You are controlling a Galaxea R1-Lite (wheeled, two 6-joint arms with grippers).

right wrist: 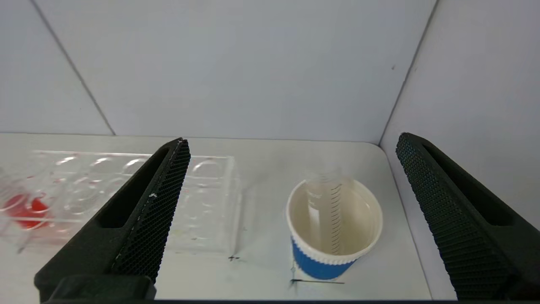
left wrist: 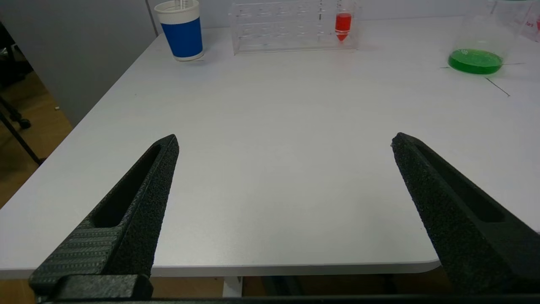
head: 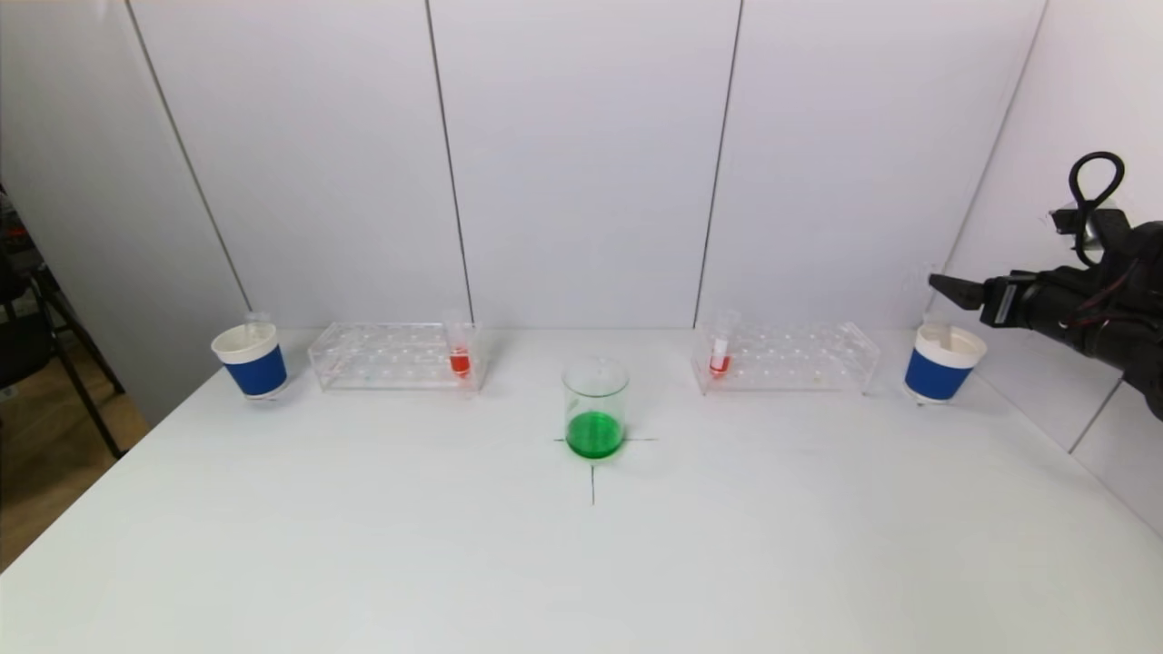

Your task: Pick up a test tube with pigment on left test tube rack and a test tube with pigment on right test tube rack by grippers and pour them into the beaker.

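From the head, the right gripper [head: 945, 289] is hanging above the right cup [head: 941, 363], beaker [head: 595, 407] centred. The left gripper [left wrist: 284, 141] is sitting spread over the table's [left wrist: 270, 169] near edge. The right wrist is showing spread fingers, seemingly an empty tube [right wrist: 325, 211] in that cup.

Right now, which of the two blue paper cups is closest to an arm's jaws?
The right cup, beside the right rack; the right gripper hangs over it.

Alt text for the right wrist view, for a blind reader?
The open right gripper hovers above a blue paper cup holding an empty clear tube. Beside the cup stands a clear test tube rack, with red pigment at its far end.
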